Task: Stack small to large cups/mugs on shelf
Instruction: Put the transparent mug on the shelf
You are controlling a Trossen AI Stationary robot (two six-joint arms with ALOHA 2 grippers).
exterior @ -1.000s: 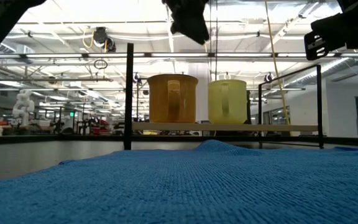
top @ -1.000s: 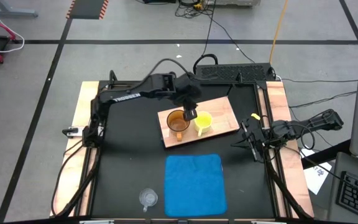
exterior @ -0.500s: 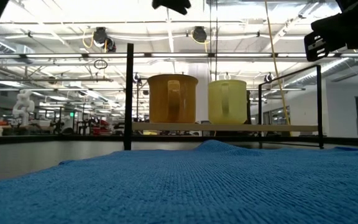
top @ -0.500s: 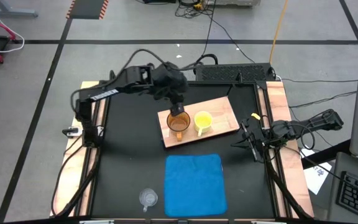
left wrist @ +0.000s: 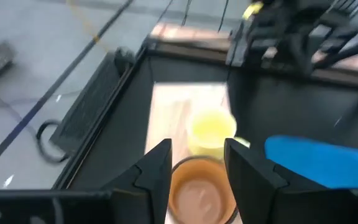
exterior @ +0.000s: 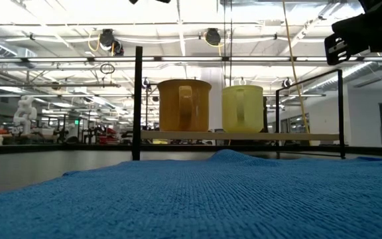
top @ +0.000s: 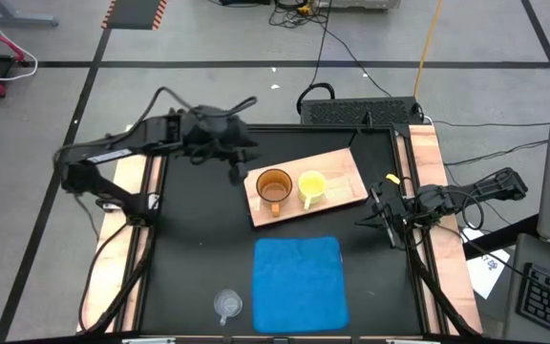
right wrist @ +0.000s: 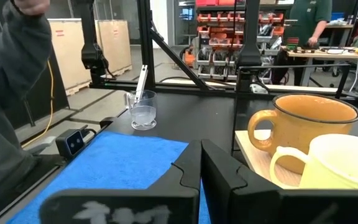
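Note:
On the light-wood shelf (top: 337, 170), an amber mug (top: 274, 186) and a yellow mug (top: 311, 185) stand upright side by side on their bases. The small clear cup (top: 227, 304) stands on the black table near the front edge, left of the blue mat (top: 299, 284). My left gripper (top: 236, 169) hangs open and empty above the table, just left of the shelf. In its wrist view the amber mug (left wrist: 201, 194) shows beyond the gap between the fingers. My right gripper (top: 378, 216) waits shut at the table's right edge.
A black perforated box (top: 361, 111) lies beyond the far edge. Upright black frame posts (exterior: 138, 99) stand in front of the shelf in the low view. The blue mat (right wrist: 123, 162) fills the near middle of the table. A person (right wrist: 316, 25) stands far behind in the room.
My left gripper has drawn away from above the two mugs toward the table's left edge and risen, staying open and empty. The arm has folded back with it. Both mugs stand where they were.

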